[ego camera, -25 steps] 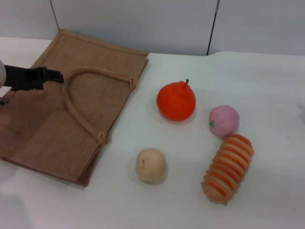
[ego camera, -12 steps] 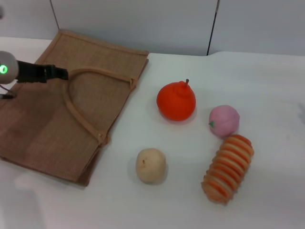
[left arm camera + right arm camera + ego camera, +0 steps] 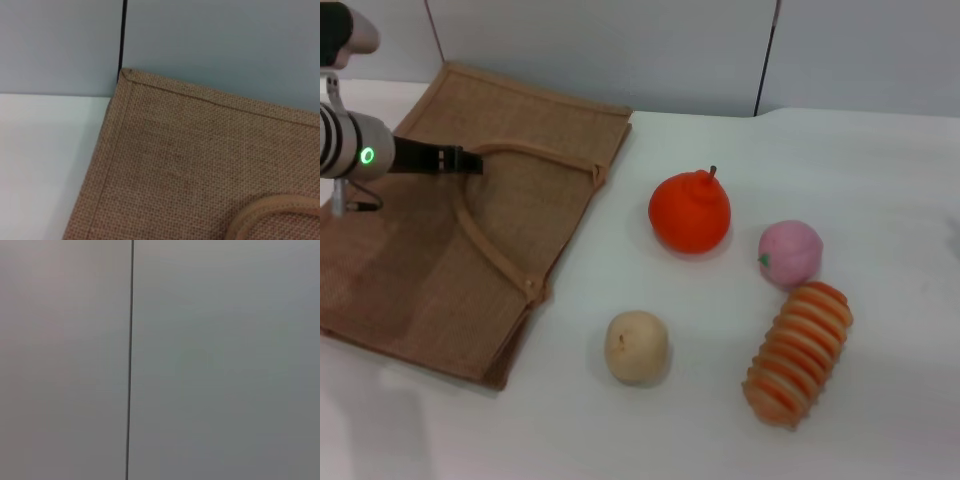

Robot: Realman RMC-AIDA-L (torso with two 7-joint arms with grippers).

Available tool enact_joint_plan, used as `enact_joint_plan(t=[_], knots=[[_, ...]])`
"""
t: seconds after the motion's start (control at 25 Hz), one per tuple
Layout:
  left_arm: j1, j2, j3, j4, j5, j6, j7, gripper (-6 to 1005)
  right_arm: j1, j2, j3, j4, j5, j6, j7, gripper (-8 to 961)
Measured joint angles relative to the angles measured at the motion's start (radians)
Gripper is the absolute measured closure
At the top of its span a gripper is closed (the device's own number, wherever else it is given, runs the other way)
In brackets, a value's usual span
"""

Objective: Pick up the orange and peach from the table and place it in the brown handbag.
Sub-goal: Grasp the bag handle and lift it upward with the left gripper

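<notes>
The brown handbag (image 3: 430, 260) lies flat on the left of the white table, its loop handle (image 3: 490, 240) on top. It also shows in the left wrist view (image 3: 200, 170), with a piece of handle (image 3: 270, 210). My left gripper (image 3: 470, 160) hovers over the bag's upper part, its tip next to the top of the handle loop. The orange (image 3: 690, 212) sits right of the bag, near the table's middle. The pink peach (image 3: 790, 252) sits just right of the orange. The right gripper is out of view; its wrist view shows only a grey wall.
A pale beige round fruit (image 3: 636, 346) lies in front of the orange. A long orange-striped ridged item (image 3: 798, 352) lies in front of the peach. Grey wall panels (image 3: 620, 50) stand behind the table (image 3: 880, 170).
My left arm has come further into view and moved right over the bag, its tip now at the top of the handle loop. The fruits have not moved.
</notes>
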Motion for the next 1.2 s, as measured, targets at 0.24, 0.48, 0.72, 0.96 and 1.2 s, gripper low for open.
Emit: enact_joint_plan(t=[0.24,0.48,0.72,0.96,1.2], knots=[[-0.005,0.000,0.014,-0.046,-0.032,0.048,0.061,306,0.001,0.000,0.000,0.000,0.000,0.000,0.000,256],[-0.015,0.000,0.024,-0.072,-0.032,0.078,0.066,308,0.003,0.000,0.000,0.000,-0.003,0.000,0.000,256],[-0.015,0.000,0.025,-0.073,-0.027,0.079,0.068,319,0.004,0.000,0.000,0.000,-0.004,0.000,0.000,256],[-0.015,0.004,0.034,-0.089,-0.024,0.079,0.068,422,0.004,0.000,0.000,0.000,-0.003,0.000,0.000,257],[-0.015,0.004,0.036,-0.094,-0.023,0.086,0.062,669,0.004,0.000,0.000,0.000,-0.005,0.000,0.000,257]])
